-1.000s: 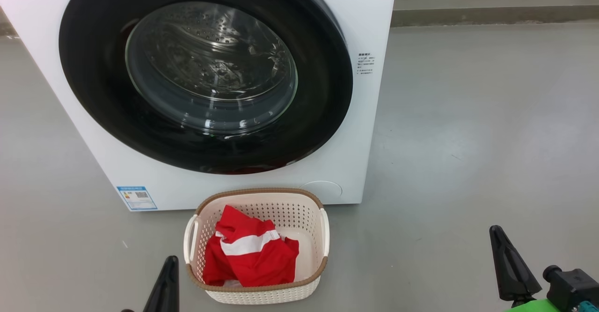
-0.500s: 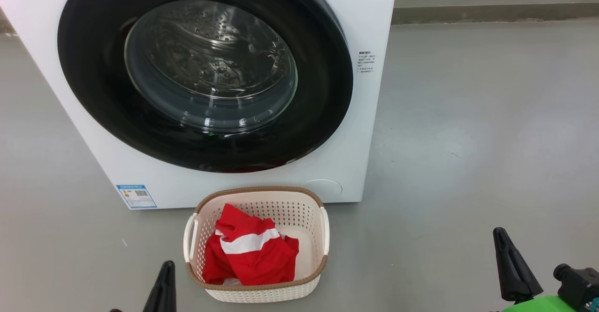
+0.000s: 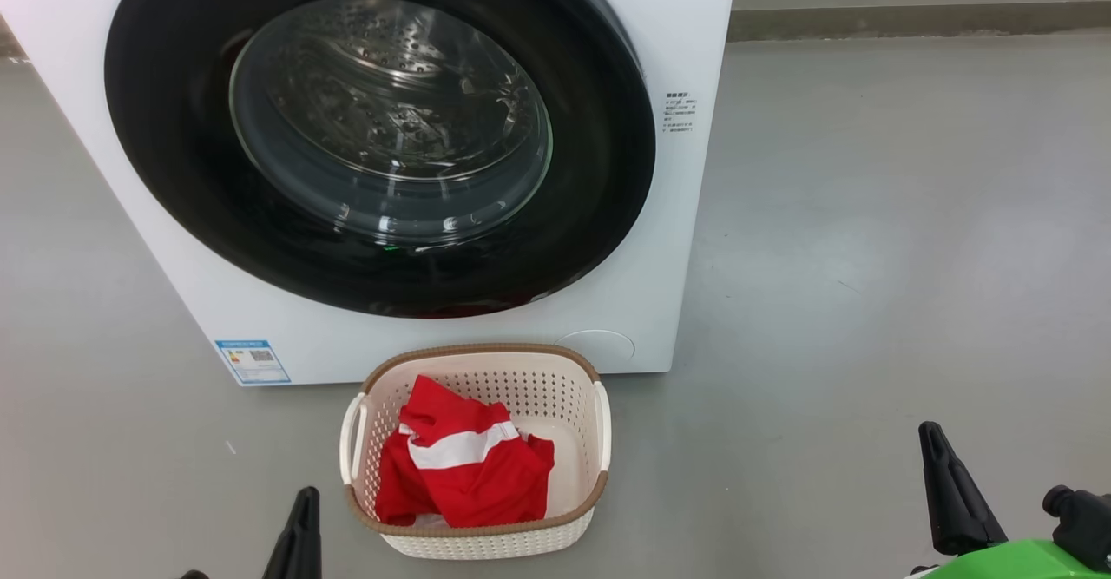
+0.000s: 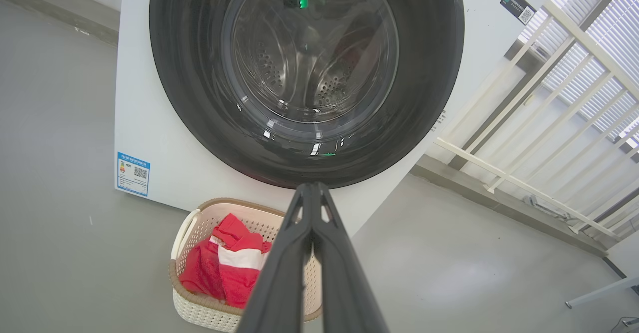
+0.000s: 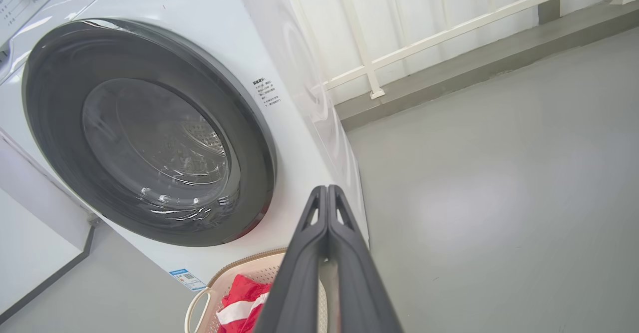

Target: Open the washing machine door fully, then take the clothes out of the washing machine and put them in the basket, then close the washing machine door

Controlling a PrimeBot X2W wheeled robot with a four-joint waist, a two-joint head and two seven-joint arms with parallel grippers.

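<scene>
Door: the washing machine door (image 3: 174, 180) lies flat against the white front of the washing machine (image 3: 686, 284); it looks shut, though I cannot tell whether the latch has caught.
Clothes: the red garment with the white stripe (image 3: 469, 475) lies crumpled in the basket (image 3: 486, 352), which stands on the grey floor (image 3: 868, 258) just in front of the machine, below the door.
Drum: behind the glass, bare perforated steel drum (image 3: 391, 84), no fabric seen.
Left fingers (image 3: 305, 505): pressed together, empty, low and just left of the basket.
Right fingers (image 3: 933, 444): pressed together, empty, well apart to the basket's right, past the machine's right edge.
Key relation: the door stands ahead of and above both; the left fingers aim at its lower rim, so the left arm seems nearer for any confirming push.
Left wrist view adds: the door face-on, and a white railing (image 4: 524, 123) beside the machine.
Right wrist view adds: the door rim seen obliquely, sitting close on the front panel with no gap visible.
</scene>
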